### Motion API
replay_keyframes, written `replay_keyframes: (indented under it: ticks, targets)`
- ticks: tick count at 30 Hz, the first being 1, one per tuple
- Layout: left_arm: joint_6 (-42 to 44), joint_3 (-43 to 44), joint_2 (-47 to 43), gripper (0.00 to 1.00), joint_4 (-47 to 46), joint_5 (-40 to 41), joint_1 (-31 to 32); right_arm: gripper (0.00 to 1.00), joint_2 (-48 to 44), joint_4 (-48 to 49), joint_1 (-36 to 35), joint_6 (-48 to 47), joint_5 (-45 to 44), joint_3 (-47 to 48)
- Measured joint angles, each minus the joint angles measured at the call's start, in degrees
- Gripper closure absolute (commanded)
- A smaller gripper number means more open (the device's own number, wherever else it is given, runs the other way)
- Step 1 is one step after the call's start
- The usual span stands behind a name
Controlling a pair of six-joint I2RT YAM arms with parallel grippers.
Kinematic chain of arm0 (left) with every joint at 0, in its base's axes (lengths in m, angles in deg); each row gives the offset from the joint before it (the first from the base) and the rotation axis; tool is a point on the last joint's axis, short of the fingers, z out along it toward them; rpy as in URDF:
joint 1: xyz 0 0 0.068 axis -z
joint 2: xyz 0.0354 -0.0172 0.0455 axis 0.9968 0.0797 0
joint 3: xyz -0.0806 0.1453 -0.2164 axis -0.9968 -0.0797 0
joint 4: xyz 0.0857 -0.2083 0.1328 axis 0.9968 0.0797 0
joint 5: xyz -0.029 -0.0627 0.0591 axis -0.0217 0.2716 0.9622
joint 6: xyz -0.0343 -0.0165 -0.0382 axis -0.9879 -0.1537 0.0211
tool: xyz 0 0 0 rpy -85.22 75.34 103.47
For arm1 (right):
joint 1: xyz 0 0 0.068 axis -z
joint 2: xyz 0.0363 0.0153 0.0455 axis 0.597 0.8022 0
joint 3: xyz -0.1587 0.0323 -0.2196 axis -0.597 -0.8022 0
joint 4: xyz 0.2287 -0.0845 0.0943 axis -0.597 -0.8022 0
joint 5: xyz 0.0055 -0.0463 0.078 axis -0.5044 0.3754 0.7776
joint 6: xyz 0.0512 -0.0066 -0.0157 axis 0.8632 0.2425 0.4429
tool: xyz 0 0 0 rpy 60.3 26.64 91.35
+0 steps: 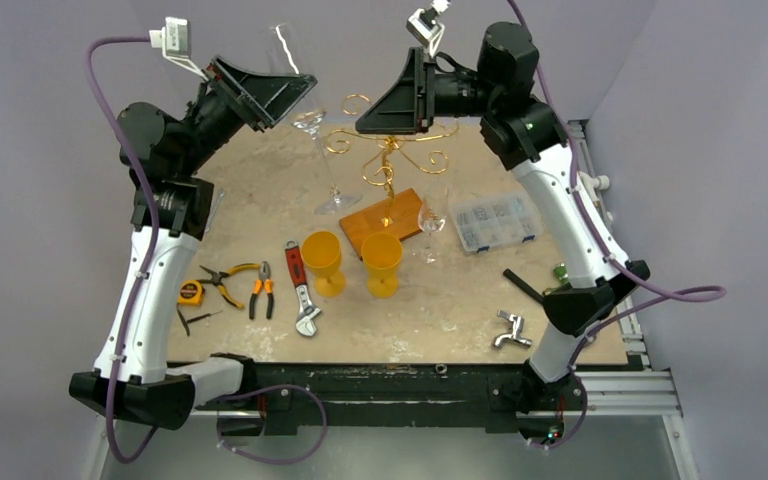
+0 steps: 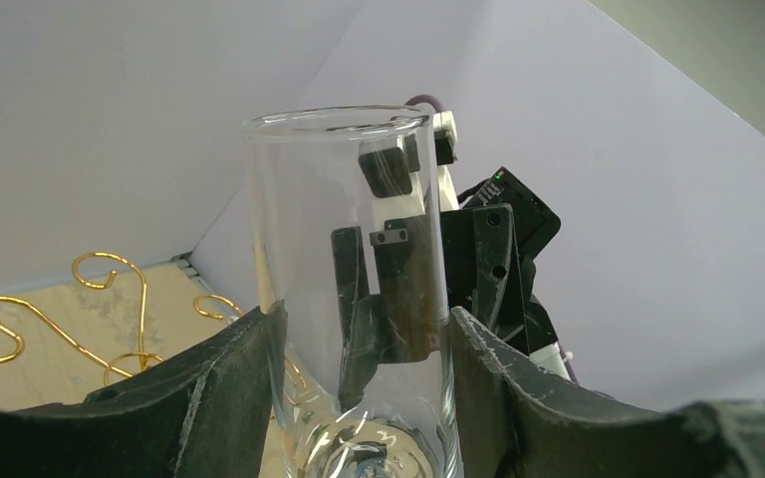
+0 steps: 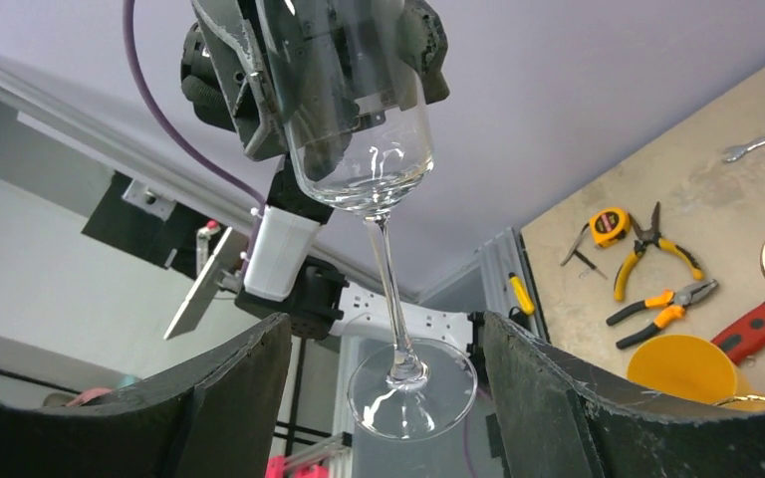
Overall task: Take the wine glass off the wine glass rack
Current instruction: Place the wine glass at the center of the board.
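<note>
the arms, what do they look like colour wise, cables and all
The left arm and right arm have white shells between black joints. A purple cable runs along each. The left hand and right hand are black, with two broad scuffed fingers and a white camera mount behind.

Two yellow goblets (image 1: 323, 262) are standing mid-desk (image 1: 440, 320); a tape (image 1: 190, 292), pliers (image 1: 261, 290) and wrench (image 1: 301, 289) are lying toward the left edge, a parts box (image 1: 495, 220) toward the right.

I'm watching the clear wine glass (image 1: 310, 120) hanging tilted, foot lowest, bowl pinched in my left claw (image 2: 359, 334), just left of the golden wine glass rack (image 1: 388, 150), which is standing upright.
</note>
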Motion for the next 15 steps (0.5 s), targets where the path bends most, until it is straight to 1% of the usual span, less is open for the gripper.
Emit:
replay_keyframes:
  ticks: [6, 15]
  targets:
    - [2.34, -0.85, -0.46, 1.0, -2.47, -2.6, 0.92, 0.3, -3.21, -4.33, -0.28, -6.29, -4.17, 0.11]
    - [7.76, -1.22, -1.66, 1.0, -3.45, -4.87, 4.11, 0.29, -7.28, -5.9, -0.35, -12.55, -8.59, 0.0]
